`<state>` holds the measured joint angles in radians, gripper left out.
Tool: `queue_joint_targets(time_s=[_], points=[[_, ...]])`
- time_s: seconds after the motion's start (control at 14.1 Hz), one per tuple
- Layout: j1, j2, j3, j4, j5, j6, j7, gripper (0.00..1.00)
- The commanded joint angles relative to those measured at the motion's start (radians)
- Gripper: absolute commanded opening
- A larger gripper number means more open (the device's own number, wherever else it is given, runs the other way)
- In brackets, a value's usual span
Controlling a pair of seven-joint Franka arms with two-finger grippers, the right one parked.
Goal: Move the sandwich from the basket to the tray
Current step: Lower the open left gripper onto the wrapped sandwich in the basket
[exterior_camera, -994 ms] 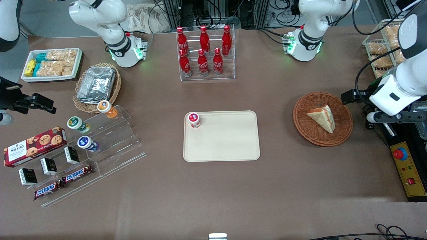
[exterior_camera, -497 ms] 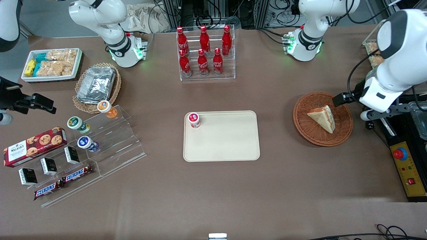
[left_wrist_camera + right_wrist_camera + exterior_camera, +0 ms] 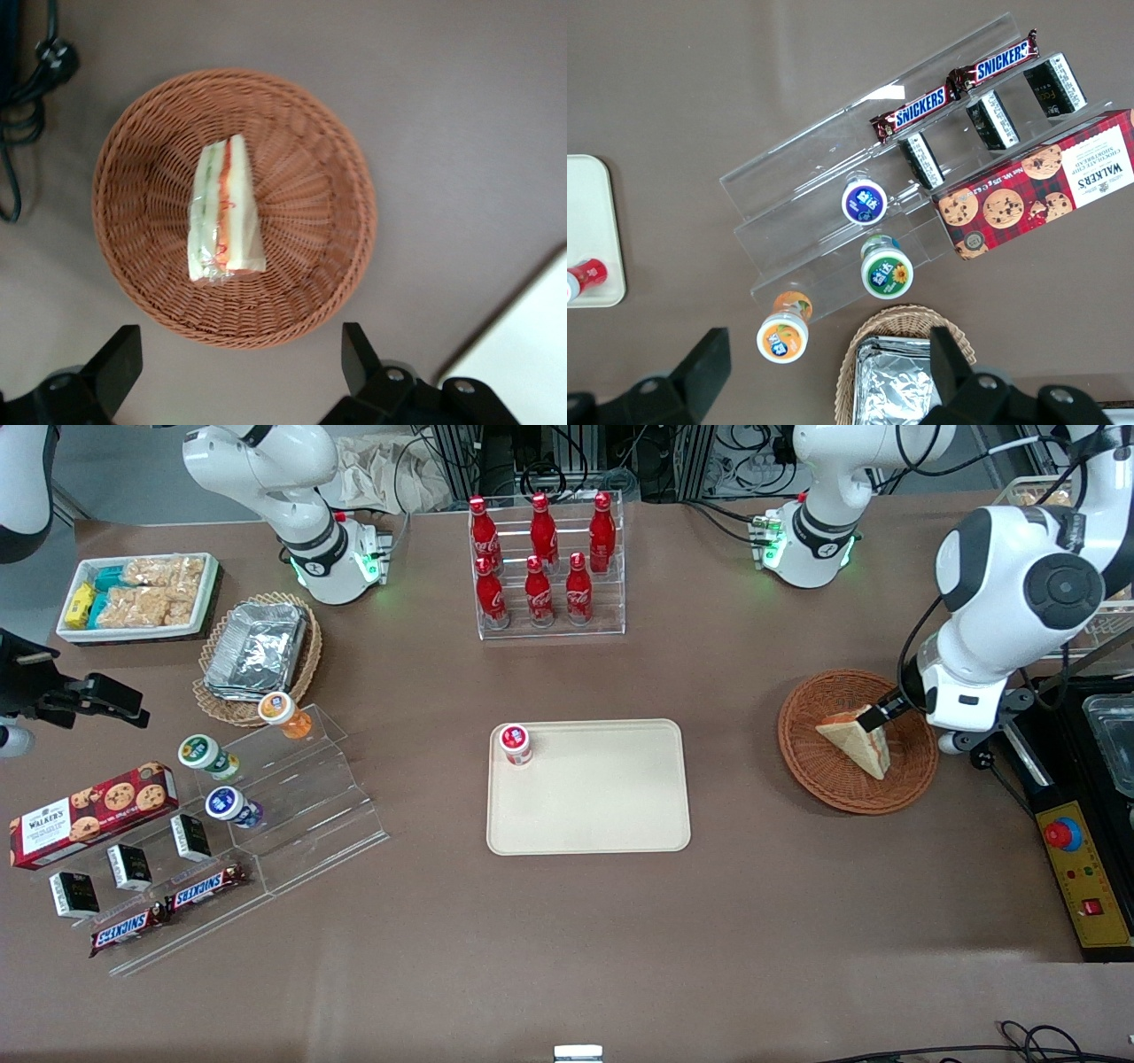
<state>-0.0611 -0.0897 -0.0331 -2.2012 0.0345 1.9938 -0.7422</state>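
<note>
The sandwich [image 3: 855, 740] [image 3: 223, 212], a pale wedge with a red and green filling edge, lies in the round reddish-brown basket [image 3: 802, 766] [image 3: 337, 177] toward the working arm's end of the table. My left gripper [image 3: 239, 365] hangs open and empty above the basket. In the front view the arm's wrist covers most of it. One black finger [image 3: 879, 716] shows over the sandwich's upper corner. The beige tray [image 3: 602, 806] [image 3: 523, 354] lies mid-table, apart from the basket.
A small red-capped bottle [image 3: 515, 744] stands on the tray's corner. A rack of red cola bottles [image 3: 545, 567] stands farther from the camera. A control box with a red button [image 3: 1076, 868] and a black cable [image 3: 18, 88] lie beside the basket.
The left arm has swung in from the table's edge toward the basket, and its finger now reaches over the sandwich. Sandwich, basket and tray have not moved.
</note>
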Motion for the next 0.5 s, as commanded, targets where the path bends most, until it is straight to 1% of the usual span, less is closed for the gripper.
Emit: queue_joint_targets(time_s=[0.0,0.21,0.43], points=[[0.001,-0.035,-0.002,-0.080,0.042,0.057,-0.100,1.00],[0.004,-0.009,0.001,-0.130,0.042,0.141,-0.146,1.00],[0.006,0.059,0.004,-0.143,0.042,0.189,-0.204,1.00]])
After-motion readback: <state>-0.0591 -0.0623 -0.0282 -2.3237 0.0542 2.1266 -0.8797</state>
